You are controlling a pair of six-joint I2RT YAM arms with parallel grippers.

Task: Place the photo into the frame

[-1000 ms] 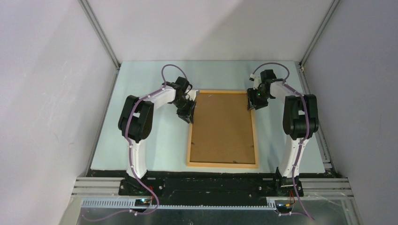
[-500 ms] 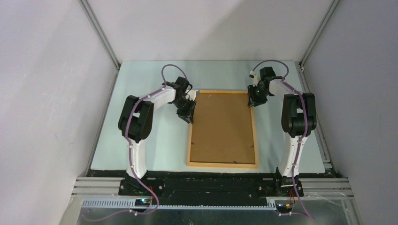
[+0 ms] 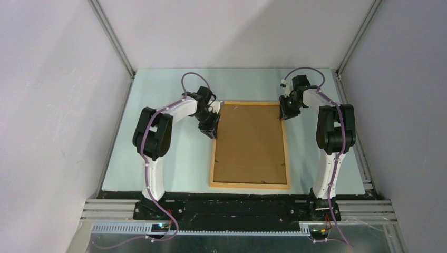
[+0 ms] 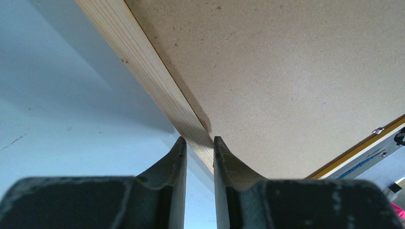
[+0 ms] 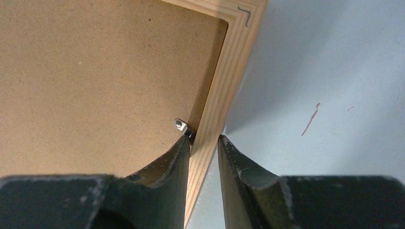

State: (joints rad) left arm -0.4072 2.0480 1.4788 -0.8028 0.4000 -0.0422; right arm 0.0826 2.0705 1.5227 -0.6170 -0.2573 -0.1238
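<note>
The left gripper (image 4: 198, 141) is clamping the frame (image 4: 143, 62) by its left rail. The right gripper (image 5: 204, 139) is straddling the right rail; whether it is gripping, I cannot tell. The frame is lying face down, board (image 3: 250, 142) inside, photo unseen. Seemingly bending a metal tab with the right gripper, the left steadying the frame.

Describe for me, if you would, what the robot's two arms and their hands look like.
Both the left arm and right arm have white links between bulky black joints. A purple cable runs along each, looping free near the wrist. The left hand and right hand are black, with two curved fingers tapering to narrow tips, scuffed grey.
</note>
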